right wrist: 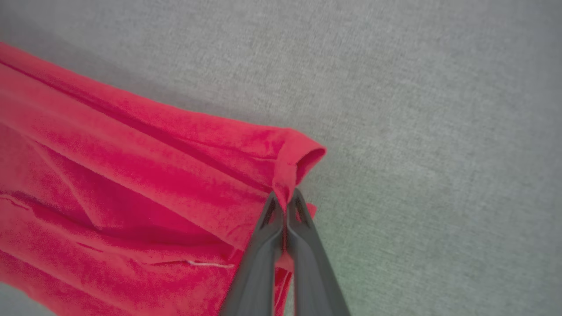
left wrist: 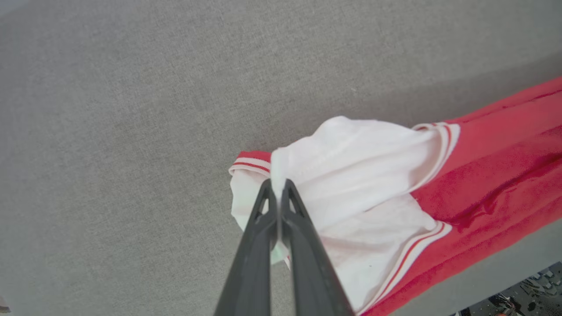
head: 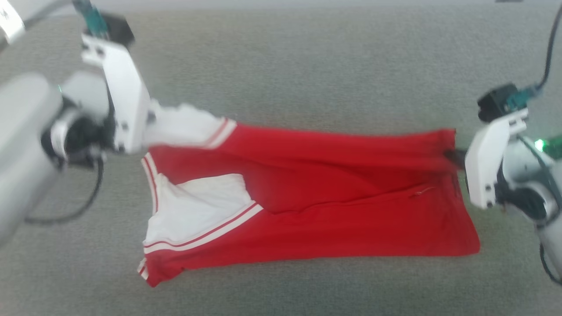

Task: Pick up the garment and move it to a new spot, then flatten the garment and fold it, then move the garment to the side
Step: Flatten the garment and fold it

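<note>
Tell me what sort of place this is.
Likely a robot cloth-folding workstation: a broad grey fabric-covered surface, one red jersey T-shirt with white sleeves stretched between the left gripper and right gripper.

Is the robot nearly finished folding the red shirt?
Not nearly. Done: the shirt is grabbed, with the left claw shut on a white sleeve and the right claw shut on the red hem. In hand: it is stretched between them over the grey surface, creased and not flat. Left: finishing the folding and moving it aside.
</note>
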